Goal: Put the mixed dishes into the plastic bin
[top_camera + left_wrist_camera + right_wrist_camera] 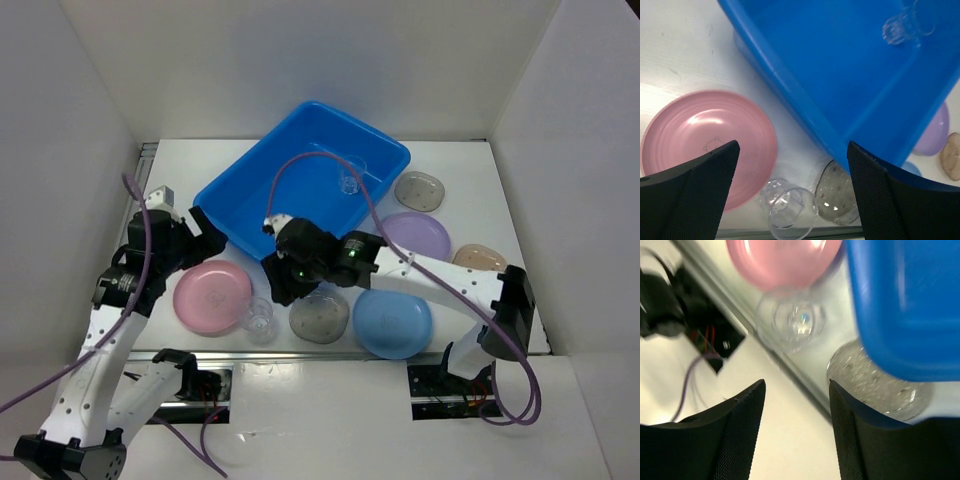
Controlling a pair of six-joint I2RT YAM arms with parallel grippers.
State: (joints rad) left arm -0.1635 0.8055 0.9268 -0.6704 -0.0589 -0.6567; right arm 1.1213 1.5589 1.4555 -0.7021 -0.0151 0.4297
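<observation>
One clear cup (pixel 348 183) lies inside the blue bin (pixel 250 190), which sits at the far middle of the desk (pixel 195 160); every other dish is outside it. At the near left is the pink plate (pixel 212 296), with a second clear cup (pixel 260 318) just beside it on the right. Then come the speckled grey plate (pixel 320 318) and the blue plate (pixel 392 323). The lavender plate (pixel 415 235) and two more speckled plates (pixel 418 190) lie right of the bin.

Both hands are spread with nothing between the fingers. The left hand (pixel 205 232) hovers at the bin's left corner, above the pink plate. The right hand (pixel 283 285) hangs over the bin's near wall, facing the loose cup and the grey plate.

The likely trouble is crowding. The two hands are near each other and could collide over the cup. A low pass could catch the bin's rim and shove it. The cup looks light and sits near the desk's edge, so a nudge could roll it off. The right arm's cable (pixel 310 154) drapes across the bin and may snag.
</observation>
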